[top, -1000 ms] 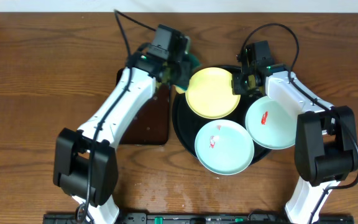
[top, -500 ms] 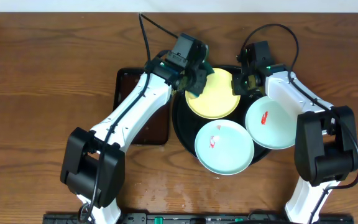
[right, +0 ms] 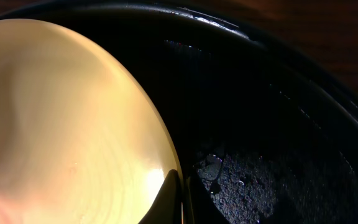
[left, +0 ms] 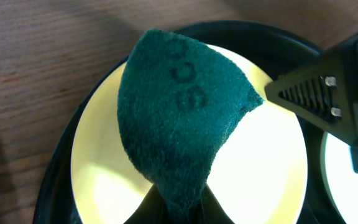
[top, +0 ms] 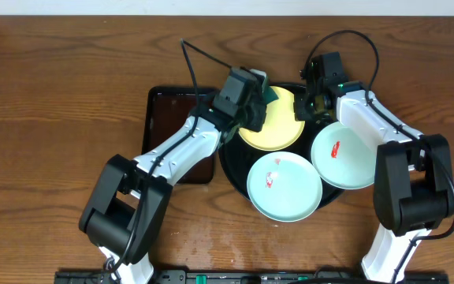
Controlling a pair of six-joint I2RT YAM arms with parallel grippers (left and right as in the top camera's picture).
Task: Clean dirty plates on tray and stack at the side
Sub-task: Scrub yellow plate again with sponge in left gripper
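Worktop, left to right. Brown tray sits just beside the black tray. Your left end effector is clamped on a green pad, held over the yellow plate at the black tray's rear. Blue plate, red smear, lies front-centre on the black tray. Your right end effector has its fingers pressed together at the yellow plate's right rim; whether they pinch it, you cannot tell. Second blue plate, also smeared, lies rightmost.
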